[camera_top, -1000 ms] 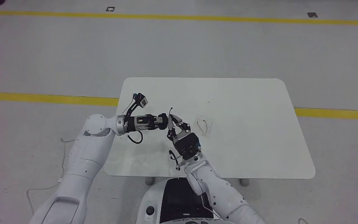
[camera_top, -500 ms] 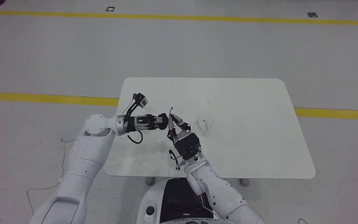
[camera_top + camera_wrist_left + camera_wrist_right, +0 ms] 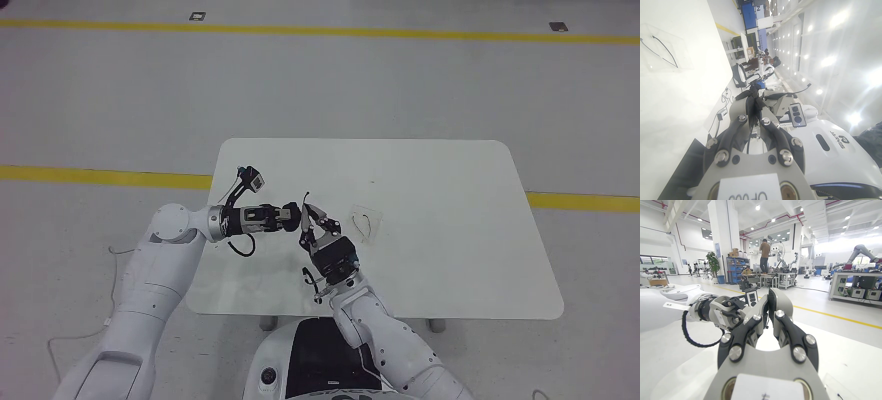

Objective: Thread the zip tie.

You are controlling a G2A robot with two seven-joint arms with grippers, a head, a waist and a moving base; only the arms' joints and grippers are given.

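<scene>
The left claw [image 3: 752, 102], with a white printed label [image 3: 751, 181] on its base, is pinched tight on a thin black zip tie [image 3: 748, 141]. A clear plastic bag [image 3: 683, 49] of spare ties lies on the white table [image 3: 696, 85]. The right claw [image 3: 769, 294] clamps the same tie, whose head end pokes past its fingertips. From above, both claws meet tip to tip, and the bag sits near, at their 3 o'clock.
</scene>
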